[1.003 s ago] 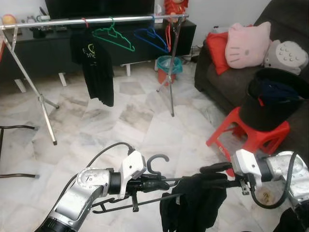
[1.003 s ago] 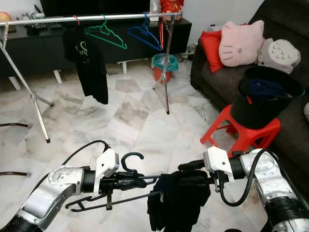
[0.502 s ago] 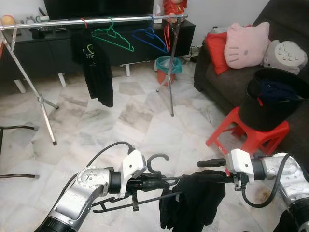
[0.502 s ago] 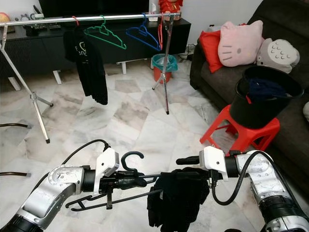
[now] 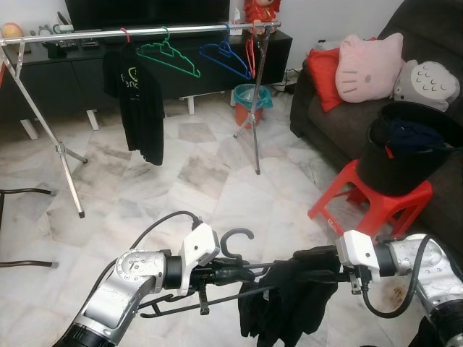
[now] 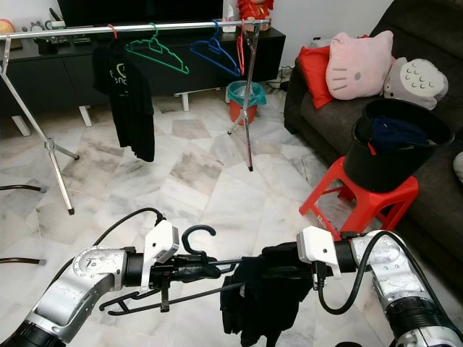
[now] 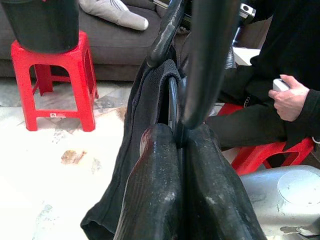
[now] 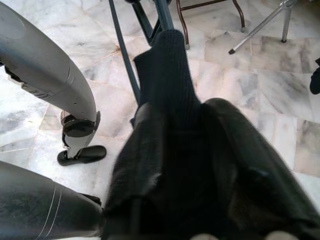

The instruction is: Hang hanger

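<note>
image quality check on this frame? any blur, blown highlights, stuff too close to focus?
Eye views: sharp, evenly lit, mild sheen on marble floor. Left wrist view: floor overexposed, left gripper fingers and black hanger soft, too close. Right wrist view: black garment and right gripper blurred up close.

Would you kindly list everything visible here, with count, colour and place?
Clothes rail: one, silver, far left.
T-shirt: one, black, hanging on the rail.
Empty hangers: green, blue, on the rail.
Bucket: one, black, on the red stool.
Cushions: red, pink, on the sofa.
Hanger: one, black, in the left gripper.
Dark garment: one, on the hanger, right gripper on it.
</note>
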Motion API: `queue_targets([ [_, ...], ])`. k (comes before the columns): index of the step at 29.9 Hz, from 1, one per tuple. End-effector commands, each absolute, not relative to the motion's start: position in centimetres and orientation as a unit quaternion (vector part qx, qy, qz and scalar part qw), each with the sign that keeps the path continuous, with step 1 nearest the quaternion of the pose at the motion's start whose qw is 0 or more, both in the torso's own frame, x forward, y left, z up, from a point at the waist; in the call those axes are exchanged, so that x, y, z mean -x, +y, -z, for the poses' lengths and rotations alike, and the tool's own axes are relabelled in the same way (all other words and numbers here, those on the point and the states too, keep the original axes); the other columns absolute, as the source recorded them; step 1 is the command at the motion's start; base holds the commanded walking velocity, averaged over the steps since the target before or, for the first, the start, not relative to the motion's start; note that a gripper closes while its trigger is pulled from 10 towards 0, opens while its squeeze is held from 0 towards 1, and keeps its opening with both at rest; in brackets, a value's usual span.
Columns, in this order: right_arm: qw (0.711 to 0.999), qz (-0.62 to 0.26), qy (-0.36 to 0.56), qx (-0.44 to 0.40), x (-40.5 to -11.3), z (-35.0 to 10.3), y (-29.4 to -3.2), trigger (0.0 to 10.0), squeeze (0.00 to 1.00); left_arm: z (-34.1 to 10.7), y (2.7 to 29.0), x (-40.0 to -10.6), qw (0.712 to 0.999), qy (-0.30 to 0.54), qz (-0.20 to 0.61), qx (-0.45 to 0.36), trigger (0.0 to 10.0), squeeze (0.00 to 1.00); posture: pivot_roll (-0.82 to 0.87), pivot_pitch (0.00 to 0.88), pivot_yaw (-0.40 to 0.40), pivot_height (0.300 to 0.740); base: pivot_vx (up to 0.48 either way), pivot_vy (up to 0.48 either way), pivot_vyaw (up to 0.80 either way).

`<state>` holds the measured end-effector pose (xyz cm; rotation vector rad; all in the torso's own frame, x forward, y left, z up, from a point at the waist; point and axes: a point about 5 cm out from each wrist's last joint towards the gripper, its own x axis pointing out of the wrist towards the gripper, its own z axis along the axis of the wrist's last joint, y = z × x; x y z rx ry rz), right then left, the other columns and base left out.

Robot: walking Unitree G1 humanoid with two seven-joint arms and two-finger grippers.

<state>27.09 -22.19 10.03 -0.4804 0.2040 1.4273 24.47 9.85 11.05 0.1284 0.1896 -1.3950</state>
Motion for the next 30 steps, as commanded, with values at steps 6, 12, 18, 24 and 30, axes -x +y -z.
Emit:
queue_targets([
  [6, 0.729, -0.642, 0.085, 0.222, -27.5, -10.3, -22.1, 0.0, 0.0, -11.7, 9.5, -24.7, 0.76, 0.062, 0.643, -0.067, 10.0, 0.0, -0.04, 0.0, -0.064, 0.74, 0.0, 0.0, 0.0],
  [12, 0.726, -0.645, 0.088, 0.223, -27.4, -10.2, -22.1, 0.0, 0.0, -11.7, 9.5, -24.7, 0.759, 0.062, 0.645, -0.068, 10.0, 0.0, -0.04, 0.0, -0.064, 0.74, 0.0, 0.0, 0.0],
  [18, 0.726, -0.646, 0.08, 0.222, -27.6, -10.4, -21.8, 0.0, 0.0, -11.7, 9.4, -24.7, 0.758, 0.061, 0.646, -0.067, 10.0, 0.0, -0.04, 0.0, -0.064, 0.74, 0.0, 0.0, 0.0],
  [24, 0.743, -0.643, 0.016, 0.183, -28.9, -12.5, -20.2, 0.0, 0.0, -11.4, 9.0, -24.5, 0.753, 0.065, 0.651, -0.07, 10.0, 0.0, -0.04, 0.0, -0.064, 0.74, 0.0, 0.0, 0.0],
  [30, 0.737, -0.655, -0.019, 0.166, -29.1, -13.8, -18.9, 0.0, 0.0, -11.3, 8.8, -24.5, 0.751, 0.067, 0.653, -0.075, 10.0, 0.0, -0.04, 0.0, -0.064, 0.74, 0.0, 0.0, 0.0],
])
